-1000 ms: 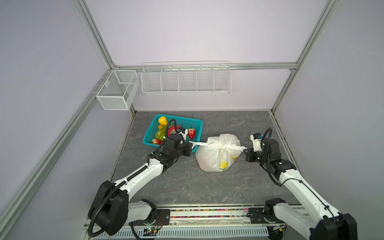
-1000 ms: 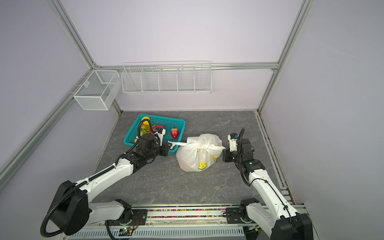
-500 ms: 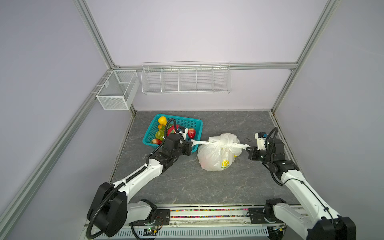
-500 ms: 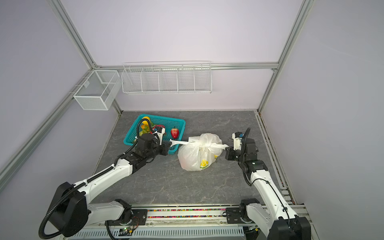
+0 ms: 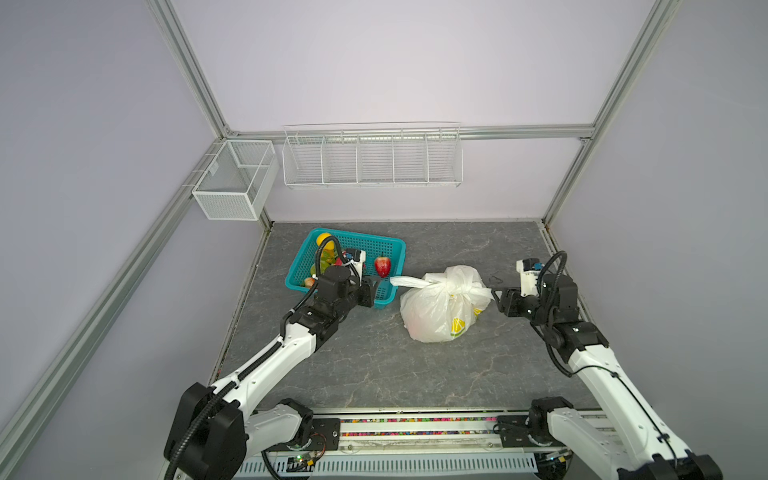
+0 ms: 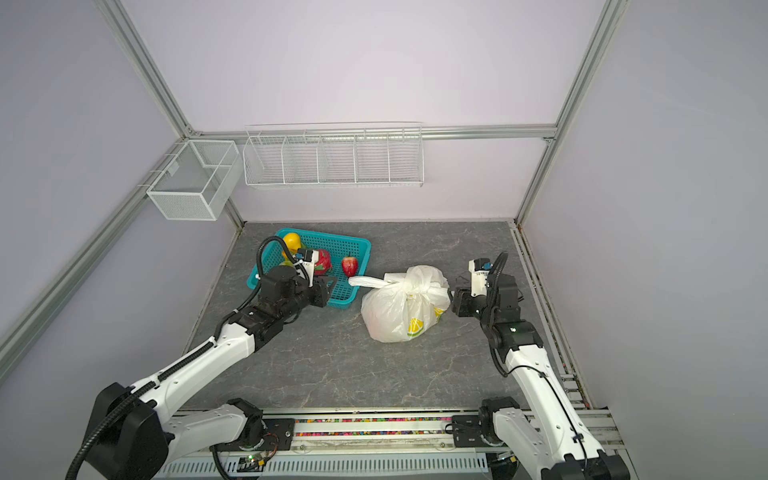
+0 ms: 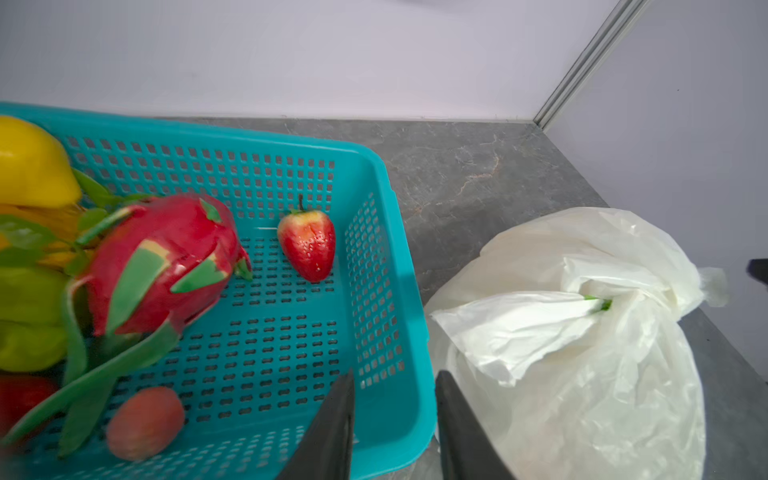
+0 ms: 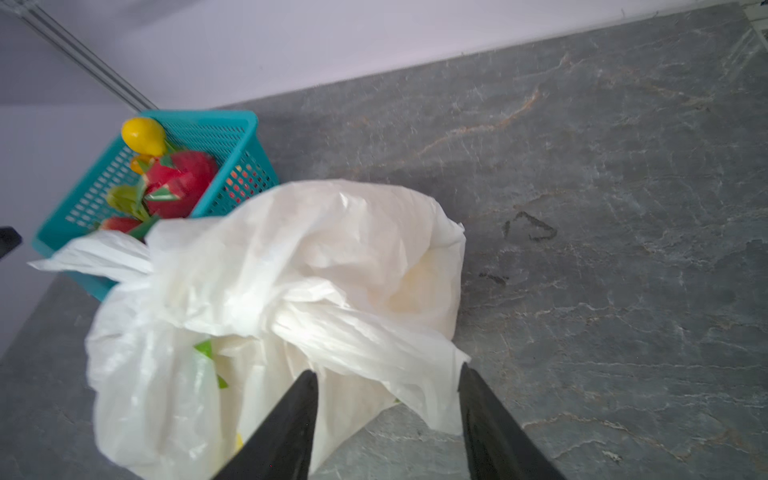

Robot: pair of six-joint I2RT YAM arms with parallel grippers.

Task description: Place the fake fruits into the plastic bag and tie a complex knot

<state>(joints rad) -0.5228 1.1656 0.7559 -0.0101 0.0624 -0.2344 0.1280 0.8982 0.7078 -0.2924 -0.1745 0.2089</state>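
The plastic bag [image 5: 436,311] sits tied shut in the middle of the grey table, white with a lemon print. The knot [image 8: 286,307] sits on top, and one flat strap tail [image 5: 409,281] sticks out toward the basket. My left gripper [image 7: 395,376] is open at the teal basket's near corner, holding nothing. My right gripper [image 8: 386,370] is open beside the bag, with the other strap tail [image 8: 374,353] lying loose between its fingers. Fake fruits remain in the basket: a strawberry [image 7: 307,245], a dragon fruit [image 7: 162,257], a yellow piece [image 7: 29,166] and green ones.
The teal lattice basket [image 5: 365,243] stands at the back left, close to the bag's side. A wire rack [image 5: 372,158] and a mesh box [image 5: 232,183] hang on the walls. The arms' rail [image 5: 415,432] runs along the front edge.
Both grippers have gone from shut to open and let go of the strap tails. The straps, pulled taut before, are slack, and the right tail still sticks out toward the right gripper.
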